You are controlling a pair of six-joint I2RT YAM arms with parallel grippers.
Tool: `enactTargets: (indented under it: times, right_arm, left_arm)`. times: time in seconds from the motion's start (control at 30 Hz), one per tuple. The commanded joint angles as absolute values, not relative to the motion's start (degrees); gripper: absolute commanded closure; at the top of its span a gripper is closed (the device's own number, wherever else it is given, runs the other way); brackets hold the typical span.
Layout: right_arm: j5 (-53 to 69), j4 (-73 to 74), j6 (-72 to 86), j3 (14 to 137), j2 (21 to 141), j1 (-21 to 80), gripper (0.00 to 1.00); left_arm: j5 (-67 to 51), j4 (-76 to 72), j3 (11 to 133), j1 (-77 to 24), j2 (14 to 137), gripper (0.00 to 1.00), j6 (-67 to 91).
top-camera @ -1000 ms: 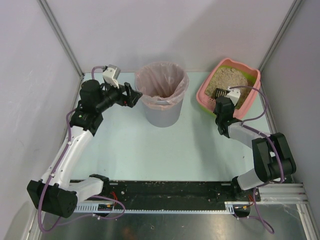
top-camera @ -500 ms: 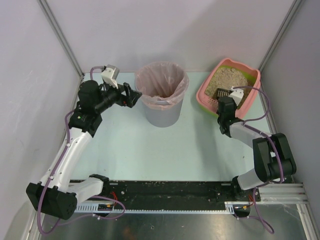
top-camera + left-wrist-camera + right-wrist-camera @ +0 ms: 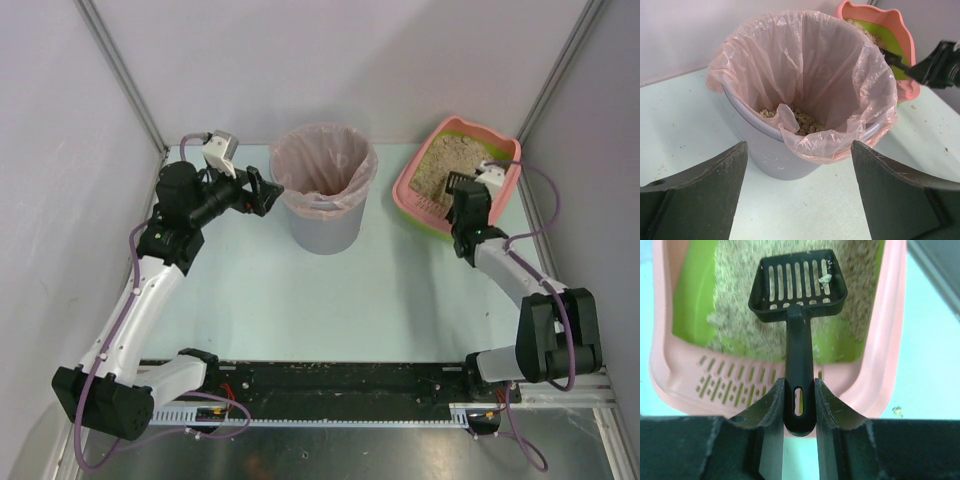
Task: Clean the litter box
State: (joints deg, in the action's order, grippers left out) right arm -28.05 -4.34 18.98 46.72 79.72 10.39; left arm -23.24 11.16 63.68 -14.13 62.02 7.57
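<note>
Pointing at the grey bin (image 3: 325, 228) by the table's (image 3: 250, 290) far edge, the left gripper (image 3: 265, 190) is held wide and empty, and some clumps (image 3: 802, 122) are seen in the bag (image 3: 840, 65). At the far right corner, over the litter box (image 3: 408, 185), the black scoop (image 3: 799, 285) is pinched by its handle in the right gripper (image 3: 800, 405). One small clump (image 3: 825, 278) is carried, so tipping it out is judged left to do.

Bin (image 3: 323, 232) left of litter box (image 3: 411, 194)

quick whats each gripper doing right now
Left gripper: open, holding nothing, facing the bin.
Right gripper: shut on the scoop handle, over the litter box.
</note>
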Motion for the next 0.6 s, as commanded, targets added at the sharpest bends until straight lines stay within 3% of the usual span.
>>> enactTargets:
  times: [0.0,0.23,0.57]
  right_arm:
    - [-21.3,6.3,19.8,58.1,78.0,6.2,1.0]
    - [-10.7,22.6,20.5,73.5,85.9,0.4,1.0]
    - [-8.7,36.6,19.0,93.4,100.9,-1.3,1.0]
  left_arm:
    - [-24.9,8.9,63.5,-14.4,61.4,0.12,7.6]
    - [-23.6,9.0,63.3,-14.4,62.4,0.12,6.9]
    - [-23.9,9.0,63.2,-14.4,63.3,0.12,6.9]
